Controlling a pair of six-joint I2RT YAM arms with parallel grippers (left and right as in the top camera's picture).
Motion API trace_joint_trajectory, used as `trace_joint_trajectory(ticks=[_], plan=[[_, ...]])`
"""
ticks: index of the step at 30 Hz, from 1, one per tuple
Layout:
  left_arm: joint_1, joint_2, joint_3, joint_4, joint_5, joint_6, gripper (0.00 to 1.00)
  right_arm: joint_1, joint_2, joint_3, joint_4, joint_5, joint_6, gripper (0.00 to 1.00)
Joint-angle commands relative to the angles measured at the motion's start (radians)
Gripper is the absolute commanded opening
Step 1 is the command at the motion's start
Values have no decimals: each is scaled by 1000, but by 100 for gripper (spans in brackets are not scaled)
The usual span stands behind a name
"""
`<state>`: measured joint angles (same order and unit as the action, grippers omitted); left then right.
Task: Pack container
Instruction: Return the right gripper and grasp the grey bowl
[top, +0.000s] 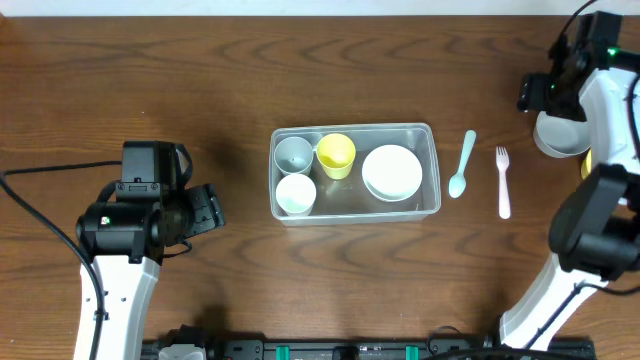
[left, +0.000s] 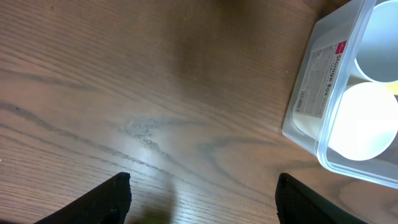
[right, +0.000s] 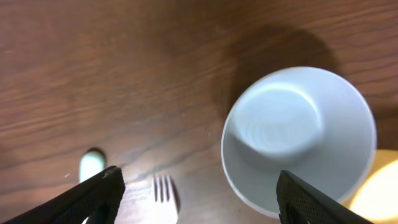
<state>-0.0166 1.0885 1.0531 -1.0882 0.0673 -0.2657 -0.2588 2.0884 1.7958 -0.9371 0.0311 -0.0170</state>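
**Container mid-table, both grippers wide and empty**

Places the container at the middle of the table, loaded with a grey cup, a yellow cup, a white cup and a white bowl. Shows a pale blue spoon and a white fork on the wood just right of it, side by side and apart. Left of the container, over bare wood: left gripper, fingers spread wide, nothing between. Far right, above a grey bowl: right gripper, likewise spread wide, gripping nothing.
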Motion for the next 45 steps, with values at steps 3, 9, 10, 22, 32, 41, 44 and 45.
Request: trace_joint_trajectory(ticks=[3, 9, 10, 22, 32, 41, 44, 45], plan=[[5, 2, -2, -2, -14, -6, 75, -11, 58, 4, 26, 47, -26, 80], [5, 2, -2, -2, -15, -6, 75, -28, 129, 3, 24, 47, -25, 79], [5, 2, -2, -2, -14, -6, 75, -31, 139, 3, 23, 47, -24, 77], [5, 2, -2, -2, -15, -6, 75, -33, 155, 1, 8, 39, -22, 36], [5, 2, -2, -2, -15, -6, 75, -32, 155, -9, 4, 39, -22, 12], [5, 2, -2, -2, -15, -6, 75, -24, 151, -9, 3, 39, -22, 1], [5, 2, -2, -2, -15, -6, 75, -14, 128, -8, -15, 39, -22, 1], [5, 2, -2, -2, -15, -6, 75, -10, 113, -8, -20, 39, -21, 1]])
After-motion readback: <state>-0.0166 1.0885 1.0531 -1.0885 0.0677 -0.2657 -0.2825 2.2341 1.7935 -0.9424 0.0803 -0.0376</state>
